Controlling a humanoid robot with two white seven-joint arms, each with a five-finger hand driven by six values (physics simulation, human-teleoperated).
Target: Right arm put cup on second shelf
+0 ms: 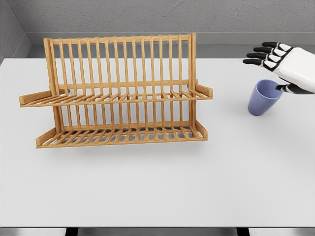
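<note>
One blue cup [264, 98], right hand [285, 66] spread above, rack [118, 93] leftward

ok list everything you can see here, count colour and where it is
dish rack: one, light wood, two slatted shelves, standing left of centre on the table, both shelves bare
cup: one, blue-purple, upright, open end up, on the table to the right of the rack, apart from it
table: one, white, fills most of the view
wall: grey, behind the table
right hand: one, white with black fingers, comes in from the right edge, fingers spread, thumb at the cup's rim, not closed on it
left hand: not in view
</note>
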